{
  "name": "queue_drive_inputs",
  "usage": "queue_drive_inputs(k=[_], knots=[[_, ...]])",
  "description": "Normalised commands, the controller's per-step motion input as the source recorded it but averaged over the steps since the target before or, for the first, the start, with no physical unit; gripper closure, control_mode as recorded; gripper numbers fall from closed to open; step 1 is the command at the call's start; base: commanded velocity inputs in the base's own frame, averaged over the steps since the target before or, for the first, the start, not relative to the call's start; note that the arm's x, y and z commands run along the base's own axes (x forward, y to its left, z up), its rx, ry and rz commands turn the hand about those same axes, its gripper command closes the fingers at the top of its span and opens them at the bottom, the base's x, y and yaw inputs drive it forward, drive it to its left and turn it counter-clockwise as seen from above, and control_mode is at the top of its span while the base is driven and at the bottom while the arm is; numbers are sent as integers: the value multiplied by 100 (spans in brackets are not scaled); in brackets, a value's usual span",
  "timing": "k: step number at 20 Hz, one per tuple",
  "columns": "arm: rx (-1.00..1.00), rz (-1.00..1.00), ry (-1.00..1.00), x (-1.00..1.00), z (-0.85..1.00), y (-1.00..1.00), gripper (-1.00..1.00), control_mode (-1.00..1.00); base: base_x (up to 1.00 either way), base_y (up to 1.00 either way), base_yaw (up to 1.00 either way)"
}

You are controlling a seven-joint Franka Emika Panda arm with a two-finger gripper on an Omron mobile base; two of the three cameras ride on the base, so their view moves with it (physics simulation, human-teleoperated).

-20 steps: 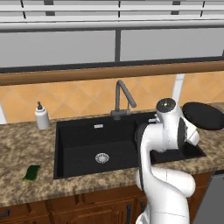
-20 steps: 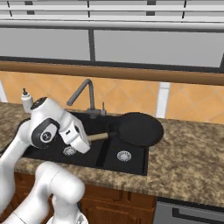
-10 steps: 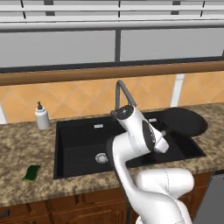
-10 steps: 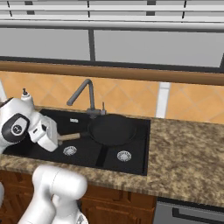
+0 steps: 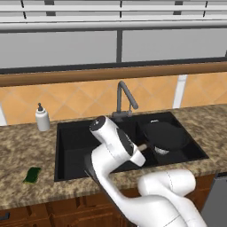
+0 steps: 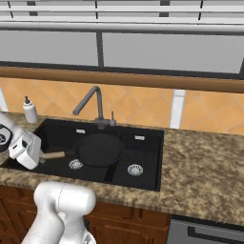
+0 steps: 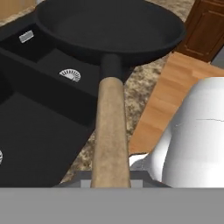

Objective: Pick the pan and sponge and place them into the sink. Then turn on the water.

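Note:
The black pan (image 5: pixel 164 135) hangs level over the smaller right bowl of the black sink (image 5: pixel 71 142), by the divider. My gripper (image 5: pixel 140 150) is shut on the end of its light wooden handle (image 5: pixel 143 146). From the right I see the pan (image 6: pixel 99 148) over the sink (image 6: pixel 147 159), with the gripper (image 6: pixel 40 157) at the handle's left end. In the hand view the handle (image 7: pixel 110 127) runs up from the gripper (image 7: pixel 110 180) to the pan (image 7: pixel 109 26) above the sink (image 7: pixel 35 127). The green sponge (image 5: pixel 32 174) lies on the counter left of the sink.
The dark gooseneck faucet (image 5: pixel 124 96) stands behind the sink's middle, its spout (image 6: pixel 88 100) reaching forward, with no stream from it. A white soap dispenser (image 5: pixel 42 118) stands at the back left. Granite counter (image 6: pixel 205 167) stretches to the right of the sink.
My arm has swung left and lowered, carrying the pan from above the counter right of the sink to over the sink's right bowl. The sponge has not moved.

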Motion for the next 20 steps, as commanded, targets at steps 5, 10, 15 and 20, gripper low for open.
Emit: queue_drive_inputs(k=[5, 10, 15, 20], knots=[[1, -4, 1, 6, -6, 64, 100, -100, 0, 0, 0], [0, 0, 0, 35, -10, 32, 100, -100, 0, 0, 0], [0, 0, 4, 50, -29, 16, 100, -100, 0, 0, 0], [0, 6, 0, 50, -39, 21, 100, -100, 0, 0, 0]])
